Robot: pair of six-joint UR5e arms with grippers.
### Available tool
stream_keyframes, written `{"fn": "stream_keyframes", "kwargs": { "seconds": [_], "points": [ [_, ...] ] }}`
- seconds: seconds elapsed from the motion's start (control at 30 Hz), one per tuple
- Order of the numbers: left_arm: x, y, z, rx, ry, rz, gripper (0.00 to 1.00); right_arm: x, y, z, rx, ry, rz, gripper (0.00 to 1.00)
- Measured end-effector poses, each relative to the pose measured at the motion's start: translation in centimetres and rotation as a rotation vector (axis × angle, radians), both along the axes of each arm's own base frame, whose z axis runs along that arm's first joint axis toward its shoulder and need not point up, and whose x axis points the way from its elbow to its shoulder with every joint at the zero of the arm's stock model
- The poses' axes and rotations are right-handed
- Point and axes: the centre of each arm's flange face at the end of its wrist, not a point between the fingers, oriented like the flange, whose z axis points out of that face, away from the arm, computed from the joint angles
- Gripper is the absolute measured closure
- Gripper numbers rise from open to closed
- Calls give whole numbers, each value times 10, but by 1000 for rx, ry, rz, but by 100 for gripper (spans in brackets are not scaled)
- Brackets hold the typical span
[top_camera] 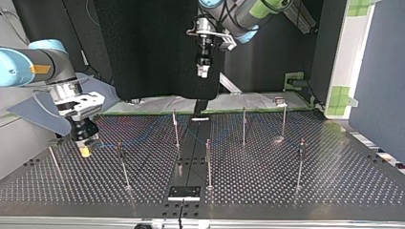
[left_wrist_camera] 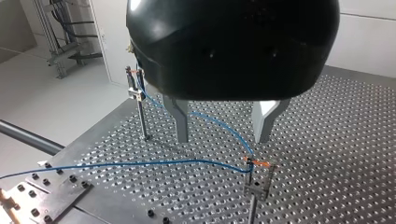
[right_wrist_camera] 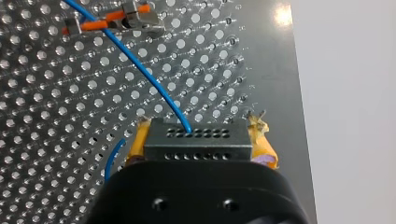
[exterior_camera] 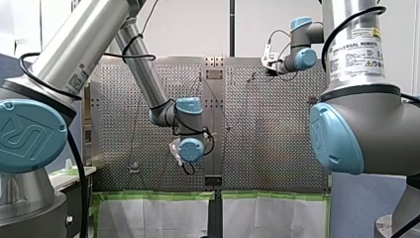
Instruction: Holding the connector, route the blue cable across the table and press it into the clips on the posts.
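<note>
— So, what does the work stand on?
— On a perforated table (top_camera: 286, 181) of metal, with thin upright posts (top_camera: 208, 162) dotted across it. At the upper middle of the top view hangs a black curtain (top_camera: 157, 47). Along the bottom of the front view lie white sheets (exterior_camera: 153, 218) edged in green tape (exterior_camera: 153, 196).
— And the blue cable (left_wrist_camera: 140, 163)?
— It is thin and bright blue. In the left wrist view it sags from one post's top to the next and meets the clips (left_wrist_camera: 258, 179) there, beside small orange pieces. Then it bends and trails low over the table toward its edge.
— Where is the connector (right_wrist_camera: 198, 140)?
— It is low over the table, at the left of the top view. It is a grey rectangular block with rows of tiny holes, and the cable enters a hole in its upper row. My right gripper (right_wrist_camera: 200, 129) clamps it between its yellow pads (right_wrist_camera: 138, 142).
— And the other arm?
— My left gripper (left_wrist_camera: 223, 137) hangs at the upper middle of the top view, above the table. Its metal fingers (left_wrist_camera: 181, 123) are spread wide, and the cable runs beneath them.
</note>
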Motion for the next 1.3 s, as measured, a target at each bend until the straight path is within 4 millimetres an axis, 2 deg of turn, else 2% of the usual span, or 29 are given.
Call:
{"fn": "stream_keyframes", "kwargs": {
  "seconds": [0.6, 1.3],
  "points": [
    [-48, 43, -35, 48, 54, 1, 15, 0, 0, 0, 0, 0, 0, 100],
    [-50, 46, -37, 54, 59, 1, 15, 0, 0, 0, 0, 0, 0, 100]
  ]
}}
